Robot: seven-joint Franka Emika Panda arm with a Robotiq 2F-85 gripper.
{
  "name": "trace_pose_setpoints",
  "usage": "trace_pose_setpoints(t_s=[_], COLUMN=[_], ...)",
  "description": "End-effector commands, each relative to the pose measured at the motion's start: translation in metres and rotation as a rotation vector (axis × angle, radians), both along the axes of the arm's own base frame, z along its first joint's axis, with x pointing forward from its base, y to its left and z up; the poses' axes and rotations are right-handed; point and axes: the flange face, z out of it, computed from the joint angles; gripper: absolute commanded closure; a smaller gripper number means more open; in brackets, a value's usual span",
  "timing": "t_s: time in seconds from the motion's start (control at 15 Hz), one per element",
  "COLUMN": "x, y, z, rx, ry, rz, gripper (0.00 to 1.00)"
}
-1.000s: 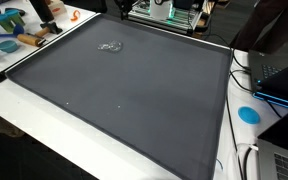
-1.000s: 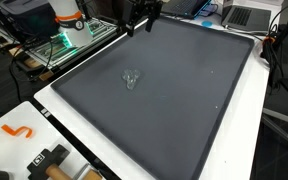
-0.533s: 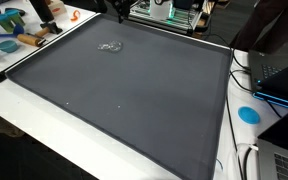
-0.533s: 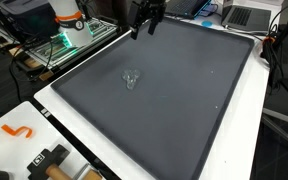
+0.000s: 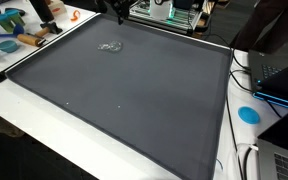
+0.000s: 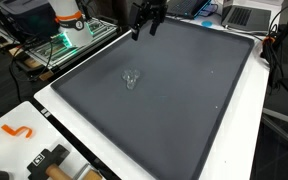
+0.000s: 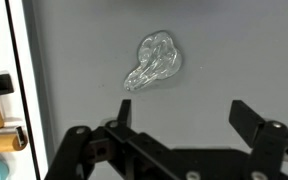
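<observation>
Shifted slightly sideways, tool (image 6: 145,30) gapes over grey mat (image 6: 184,100), clear wrapper (image 7: 152,62) apart.

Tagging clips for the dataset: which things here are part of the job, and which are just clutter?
In play:
gripper, open, over the grey mat
clear crumpled piece lying on that mat

Lying about:
orange hook
blue disc
laptop
tools beyond the mat's corner
</observation>
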Motion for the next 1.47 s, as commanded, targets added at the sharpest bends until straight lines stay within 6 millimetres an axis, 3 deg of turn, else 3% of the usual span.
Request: trace_pose_setpoints(t_s=[0.0, 0.47, 0.93, 1.4], x=[0.0, -0.028, -0.058, -0.074], y=[-0.018, -0.055, -0.071, -0.086], z=[-0.025, -0.073, -0.111, -0.139], rx=[0.106, 0.162, 0.165, 0.192], ry=[-0.024, -0.125, -0.151, -0.204], rz=[-0.168, -0.392, -0.535, -0.599], gripper=[0.0, 0.0, 0.0, 0.0])
